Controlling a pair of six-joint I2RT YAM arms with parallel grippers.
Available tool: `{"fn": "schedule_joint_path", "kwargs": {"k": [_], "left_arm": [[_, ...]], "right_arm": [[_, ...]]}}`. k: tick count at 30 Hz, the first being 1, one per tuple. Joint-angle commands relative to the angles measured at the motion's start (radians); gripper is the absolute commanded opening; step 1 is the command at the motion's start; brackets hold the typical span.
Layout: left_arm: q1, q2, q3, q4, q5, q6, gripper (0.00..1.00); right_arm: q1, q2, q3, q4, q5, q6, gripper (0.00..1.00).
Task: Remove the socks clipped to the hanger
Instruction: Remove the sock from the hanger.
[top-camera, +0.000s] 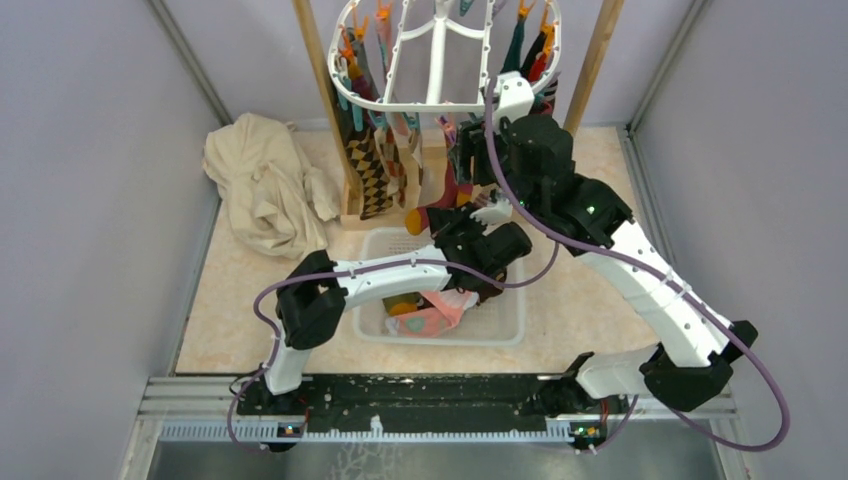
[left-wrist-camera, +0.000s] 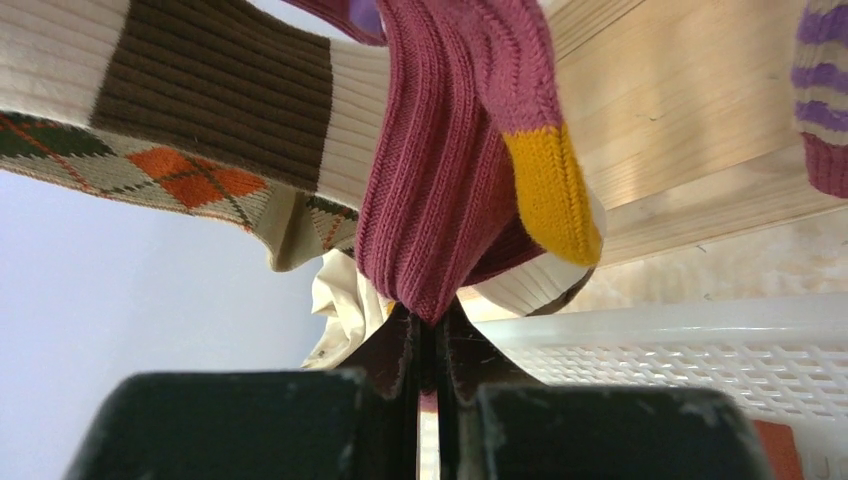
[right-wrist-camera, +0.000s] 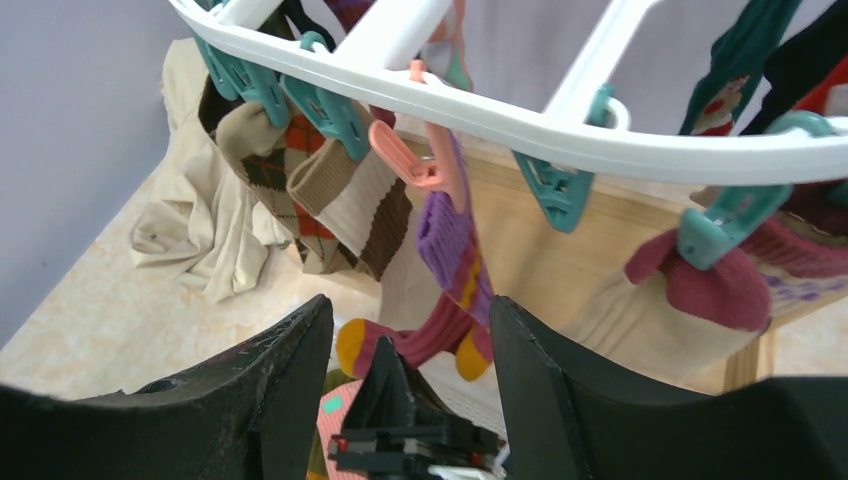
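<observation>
The hanger (right-wrist-camera: 480, 112) was white, its clips (right-wrist-camera: 555, 190) teal save several orange or salmon-pink ones (right-wrist-camera: 405, 160). The ribbed sock (left-wrist-camera: 440, 200) was raspberry pink with a mustard-yellow heel. The argyle sock (left-wrist-camera: 150, 170) showed orange and dark green diamonds on cream. The banded sock (left-wrist-camera: 220, 80) was cream with a broad brown band, and the striped sock (left-wrist-camera: 822, 60) ran purple and cream. The mesh basket (left-wrist-camera: 700, 360) was white, the crumpled cloth (top-camera: 265, 185) cream, the wooden frame (left-wrist-camera: 680, 120) pale blond.

A crumpled cream cloth (top-camera: 262, 185) lay on the pale speckled tabletop (top-camera: 585, 300), just left of a wooden frame (top-camera: 318, 75) — two upright posts on a base. A white mesh basket (top-camera: 500, 322) sat just in front of it.
</observation>
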Motion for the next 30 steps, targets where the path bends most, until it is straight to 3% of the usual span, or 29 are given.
{"fn": "schedule_joint_path", "kwargs": {"k": [1, 6, 9, 12, 14, 17, 19, 30], "left_arm": [[-0.017, 0.001, -0.008, 0.168, -0.028, 0.165, 0.05], [-0.023, -0.034, -0.113, 0.434, -0.029, 0.375, 0.04], [-0.024, -0.063, -0.209, 0.769, -0.027, 0.598, 0.04], [-0.024, -0.074, -0.32, 1.268, -0.025, 0.974, 0.04], [-0.024, -0.042, -0.365, 1.672, -0.026, 1.309, 0.05], [-0.025, 0.083, -0.304, 2.239, -0.037, 1.867, 0.04], [-0.026, 0.128, -0.27, 2.269, -0.048, 1.919, 0.01], [-0.044, 0.12, -0.279, 2.269, -0.056, 1.906, 0.01]], "right_arm": [[0.047, 0.015, -0.02, 0.138, 0.075, -0.026, 0.6], [0.048, 0.017, -0.072, 0.233, 0.08, -0.064, 0.65], [0.048, 0.03, -0.083, 0.266, 0.085, -0.088, 0.66], [0.048, 0.037, -0.101, 0.317, 0.109, -0.117, 0.66], [0.048, 0.043, -0.111, 0.346, 0.124, -0.134, 0.66], [0.048, 0.059, -0.11, 0.376, 0.135, -0.153, 0.65], [0.048, 0.072, -0.107, 0.383, 0.138, -0.159, 0.65], [0.049, 0.12, -0.103, 0.423, 0.176, -0.202, 0.65]]}}
